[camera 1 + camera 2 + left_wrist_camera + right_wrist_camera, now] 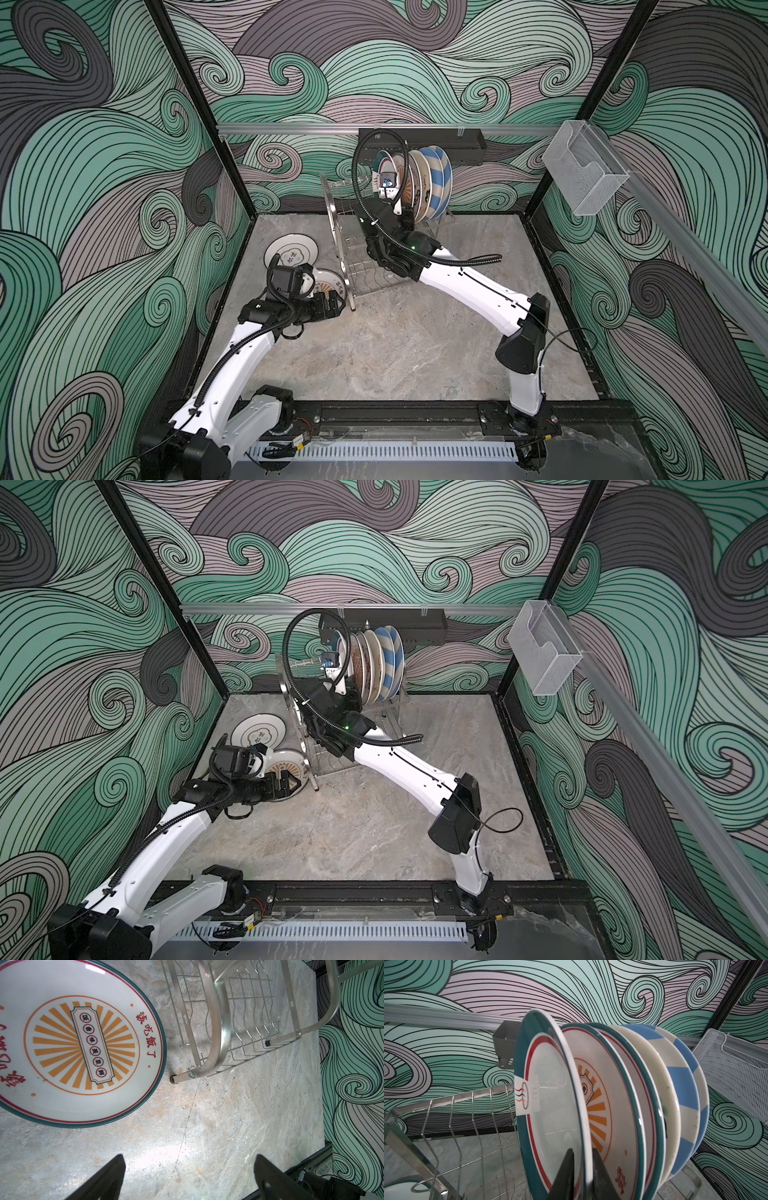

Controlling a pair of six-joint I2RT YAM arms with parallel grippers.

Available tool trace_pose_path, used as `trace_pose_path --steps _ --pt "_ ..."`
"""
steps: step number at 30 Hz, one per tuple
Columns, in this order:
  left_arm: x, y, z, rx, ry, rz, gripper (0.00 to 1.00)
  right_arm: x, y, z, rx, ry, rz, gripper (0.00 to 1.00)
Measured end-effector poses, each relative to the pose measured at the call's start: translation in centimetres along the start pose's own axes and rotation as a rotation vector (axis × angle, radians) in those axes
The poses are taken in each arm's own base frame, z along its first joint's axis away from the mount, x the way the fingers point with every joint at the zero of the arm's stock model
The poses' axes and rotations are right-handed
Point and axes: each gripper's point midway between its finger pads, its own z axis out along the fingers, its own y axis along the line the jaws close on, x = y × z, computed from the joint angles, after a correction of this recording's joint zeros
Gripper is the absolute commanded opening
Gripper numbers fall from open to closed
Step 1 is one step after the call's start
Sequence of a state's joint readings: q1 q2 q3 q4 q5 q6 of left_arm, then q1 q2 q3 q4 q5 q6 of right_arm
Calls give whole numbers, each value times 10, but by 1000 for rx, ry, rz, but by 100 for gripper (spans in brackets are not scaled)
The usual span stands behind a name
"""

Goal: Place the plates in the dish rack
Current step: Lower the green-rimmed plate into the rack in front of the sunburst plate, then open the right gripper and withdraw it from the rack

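Steel dish rack is standing at twelve o'clock, its upper shelf carrying about six plates on edge. Two are lying flat at nine o'clock: cloud plate and sunburst plate. Right gripper is straddling the rim of the teal-rimmed plate; gripping or releasing, I cannot tell. Left gripper is hovering spread beside the sunburst plate. The rack's foot is sitting just beside it, likely crowding pickup; a black tray is hanging behind.

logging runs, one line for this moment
right pincer astride rim of racked teal-rimmed round ceramic plate | left pincer open | orange-sunburst round ceramic plate beside steel wire rack
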State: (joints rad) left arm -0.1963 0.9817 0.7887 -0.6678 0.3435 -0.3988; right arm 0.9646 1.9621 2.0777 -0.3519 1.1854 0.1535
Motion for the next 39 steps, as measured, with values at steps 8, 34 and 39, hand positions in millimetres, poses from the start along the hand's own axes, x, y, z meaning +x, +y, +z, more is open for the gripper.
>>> trace_pose_path --steps 8,34,39 --pt "-2 3 -1 -8 -10 -6 99 -14 -8 -11 -22 -15 -38 37" --pt "-10 32 -7 -151 -65 -50 99 16 -147 -165 -767 -100 56 100" --pt "-12 33 -5 -140 -106 -89 98 111 -163 -171 -812 33 43 100"
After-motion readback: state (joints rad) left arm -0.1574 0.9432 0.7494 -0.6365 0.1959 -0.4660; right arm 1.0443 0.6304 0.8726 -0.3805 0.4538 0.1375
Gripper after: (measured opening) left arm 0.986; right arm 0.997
